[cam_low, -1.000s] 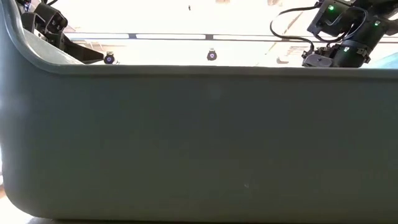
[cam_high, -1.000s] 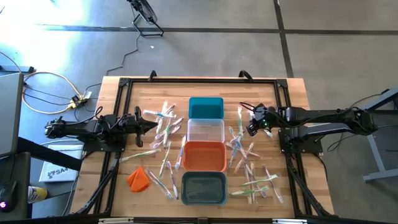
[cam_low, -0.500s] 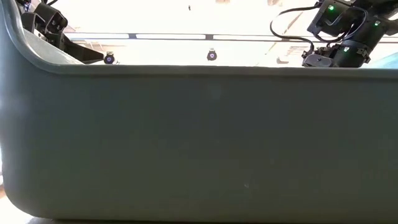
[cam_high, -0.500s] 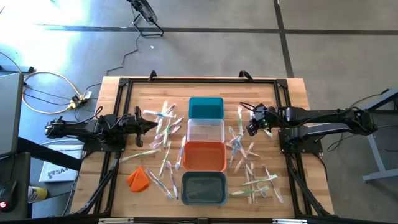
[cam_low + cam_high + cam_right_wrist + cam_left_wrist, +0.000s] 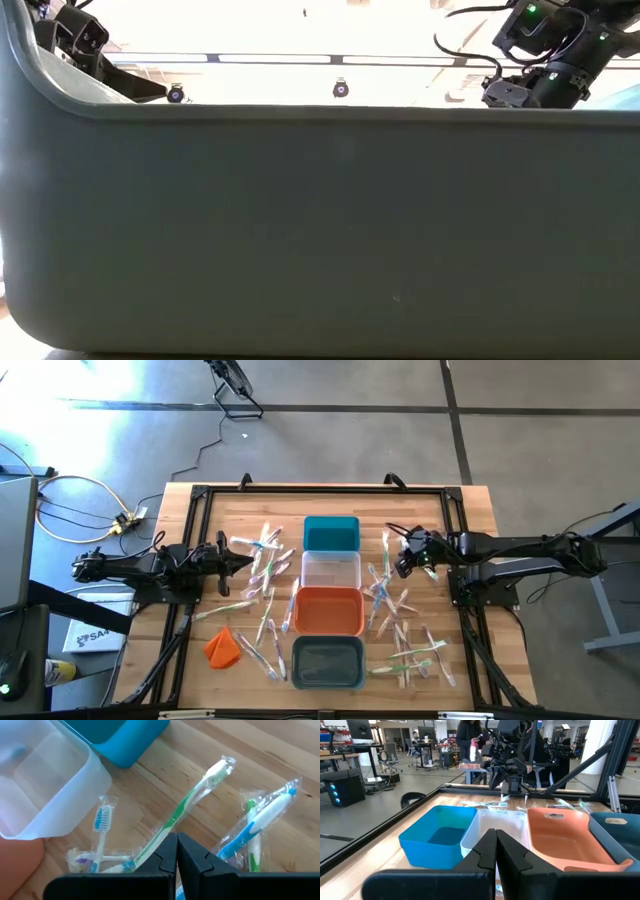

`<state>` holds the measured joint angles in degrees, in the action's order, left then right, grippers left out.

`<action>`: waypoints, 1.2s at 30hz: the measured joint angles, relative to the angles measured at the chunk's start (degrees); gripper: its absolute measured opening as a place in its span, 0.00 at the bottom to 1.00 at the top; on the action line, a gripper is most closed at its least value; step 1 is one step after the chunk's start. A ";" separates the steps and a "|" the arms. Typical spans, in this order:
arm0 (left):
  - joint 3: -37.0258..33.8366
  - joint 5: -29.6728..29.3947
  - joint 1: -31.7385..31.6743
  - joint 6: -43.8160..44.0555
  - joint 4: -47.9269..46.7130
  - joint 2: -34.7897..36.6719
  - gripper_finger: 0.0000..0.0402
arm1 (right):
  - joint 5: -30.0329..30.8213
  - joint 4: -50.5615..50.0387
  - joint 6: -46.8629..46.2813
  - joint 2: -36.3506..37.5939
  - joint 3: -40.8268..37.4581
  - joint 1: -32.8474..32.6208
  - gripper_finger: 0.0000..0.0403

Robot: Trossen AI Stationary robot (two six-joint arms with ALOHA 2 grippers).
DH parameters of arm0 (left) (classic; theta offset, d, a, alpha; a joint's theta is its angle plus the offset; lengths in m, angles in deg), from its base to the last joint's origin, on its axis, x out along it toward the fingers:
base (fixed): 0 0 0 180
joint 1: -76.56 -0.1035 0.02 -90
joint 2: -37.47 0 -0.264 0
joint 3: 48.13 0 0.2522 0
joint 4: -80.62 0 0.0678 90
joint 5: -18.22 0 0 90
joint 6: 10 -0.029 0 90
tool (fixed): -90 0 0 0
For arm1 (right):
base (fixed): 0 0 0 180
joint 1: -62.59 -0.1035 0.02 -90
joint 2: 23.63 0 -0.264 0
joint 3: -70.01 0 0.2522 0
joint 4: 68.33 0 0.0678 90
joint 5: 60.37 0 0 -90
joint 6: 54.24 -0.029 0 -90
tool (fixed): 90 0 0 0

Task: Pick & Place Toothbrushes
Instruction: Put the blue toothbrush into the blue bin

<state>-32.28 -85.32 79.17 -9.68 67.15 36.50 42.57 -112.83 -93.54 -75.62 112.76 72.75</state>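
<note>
Glossy plastic-wrapped toothbrushes (image 5: 172,817) lie on a matt wooden table (image 5: 280,750).

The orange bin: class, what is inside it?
The orange bin looks empty in the high view, and the left wrist view shows a bare floor. Its nearest inner corner there is hidden behind the shut left gripper. The toothbrushes lie outside, on the table.
</note>
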 joint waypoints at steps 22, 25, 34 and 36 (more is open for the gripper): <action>-0.02 -0.02 0.02 0.02 0.00 -0.02 0.00 | 2.93 -0.55 -1.17 -2.24 0.00 0.09 0.01; -0.02 -0.02 0.00 0.02 -0.02 0.00 0.00 | 3.29 -0.54 -1.01 -4.86 0.00 0.09 0.01; -0.02 -0.02 0.00 0.02 0.00 -0.02 0.00 | 3.08 1.67 0.02 -9.38 0.00 0.09 0.02; -0.02 -0.03 0.02 0.01 0.00 -0.02 0.00 | 2.42 2.87 0.23 -9.46 0.00 0.13 0.06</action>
<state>-32.30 -85.35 79.19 -9.67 67.15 36.48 44.99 -109.96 -93.31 -85.08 112.76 72.88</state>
